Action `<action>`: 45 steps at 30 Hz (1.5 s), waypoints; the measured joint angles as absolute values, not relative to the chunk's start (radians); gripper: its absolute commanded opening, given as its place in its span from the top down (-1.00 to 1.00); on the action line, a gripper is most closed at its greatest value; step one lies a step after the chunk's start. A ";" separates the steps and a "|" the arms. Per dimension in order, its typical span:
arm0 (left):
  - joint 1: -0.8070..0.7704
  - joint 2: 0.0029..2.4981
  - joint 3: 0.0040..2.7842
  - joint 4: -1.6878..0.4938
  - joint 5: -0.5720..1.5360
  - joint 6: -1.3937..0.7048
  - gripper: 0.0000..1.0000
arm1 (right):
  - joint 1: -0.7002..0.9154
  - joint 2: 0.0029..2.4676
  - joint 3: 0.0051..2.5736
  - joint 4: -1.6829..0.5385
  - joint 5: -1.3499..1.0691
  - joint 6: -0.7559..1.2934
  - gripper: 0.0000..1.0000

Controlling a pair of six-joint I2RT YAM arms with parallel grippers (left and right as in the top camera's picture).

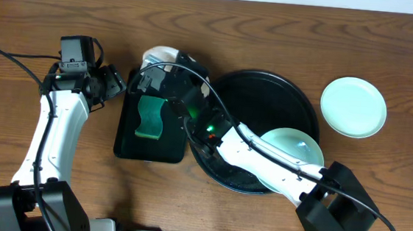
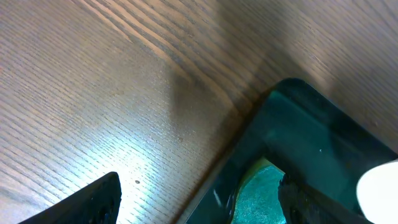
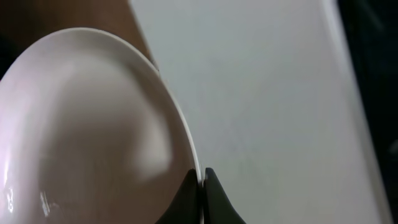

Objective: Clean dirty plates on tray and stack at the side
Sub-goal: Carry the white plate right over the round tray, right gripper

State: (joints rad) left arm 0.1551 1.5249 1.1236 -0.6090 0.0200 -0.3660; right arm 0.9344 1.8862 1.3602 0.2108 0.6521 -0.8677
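Round white plate (image 3: 93,124), rim pinched tight in right fingers (image 3: 217,202), hangs near green sponge (image 1: 149,118), likely for wiping; left fingers (image 2: 87,205) spread wide, empty.

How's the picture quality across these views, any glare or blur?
Overhead: sharp, evenly lit, reflections on the glossy round tray. Left wrist: bright glare on the wooden table, a blurred white shape at the right edge. Right wrist: the plate looms close, soft and out of focus.
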 measured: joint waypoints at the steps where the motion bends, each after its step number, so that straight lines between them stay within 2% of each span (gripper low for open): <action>1: 0.155 1.525 1.124 -0.609 0.020 -0.366 -0.63 | 0.934 1.886 1.360 0.229 0.661 -0.875 0.98; 8: 0.155 1.525 1.124 -0.609 0.020 -0.366 -0.62 | 0.928 1.886 1.361 0.366 0.719 -0.842 0.98; 11: 0.155 1.525 1.124 -0.609 0.020 -0.366 -0.63 | 0.900 1.886 1.361 0.374 0.737 -0.722 0.98; 18: 0.155 1.525 1.124 -0.609 0.020 -0.366 -0.63 | 0.744 1.886 1.362 0.181 0.715 -0.206 0.98; 24: 0.155 1.525 1.124 -0.609 0.020 -0.366 -0.63 | 0.638 1.886 1.362 0.074 0.500 0.129 0.98; 34: 0.155 1.525 1.124 -0.609 0.020 -0.366 -0.62 | 0.436 1.805 1.362 -0.019 -0.113 0.459 0.98; 39: 0.155 1.525 1.124 -0.609 0.020 -0.366 -0.63 | 0.284 1.772 1.367 -0.173 -0.322 0.564 0.98; 45: 0.155 1.525 1.124 -0.609 0.021 -0.366 -0.63 | 0.102 1.772 1.367 -0.420 -0.436 0.607 0.98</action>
State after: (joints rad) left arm 0.1551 1.5249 1.1236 -0.6094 0.0208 -0.3660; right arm 0.1020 1.7718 1.3666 -0.4202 -0.4362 0.6071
